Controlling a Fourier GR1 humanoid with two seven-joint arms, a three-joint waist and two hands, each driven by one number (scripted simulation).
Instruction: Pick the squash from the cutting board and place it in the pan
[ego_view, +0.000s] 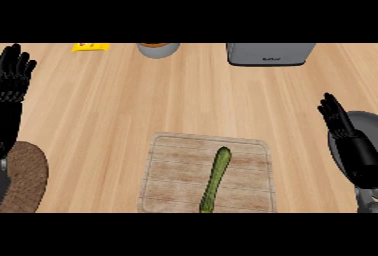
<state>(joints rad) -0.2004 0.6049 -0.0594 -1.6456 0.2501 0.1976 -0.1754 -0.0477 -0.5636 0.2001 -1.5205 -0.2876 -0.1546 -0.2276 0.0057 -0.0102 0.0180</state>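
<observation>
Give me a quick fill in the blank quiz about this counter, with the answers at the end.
1. The green squash lies on the ____.
2. The right hand shows in front of the dark ____ at the view's right edge.
3. Both hands, including the left hand, are ____, holding nothing.

Answers: cutting board; pan; open

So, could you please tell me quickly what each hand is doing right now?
Left hand: open, holding nothing.
Right hand: open, holding nothing.

Long green squash (215, 179) lying lengthwise on the pale wooden cutting board (173, 175), right of centre, dark pan (367, 125) at the counter's right edge
</observation>
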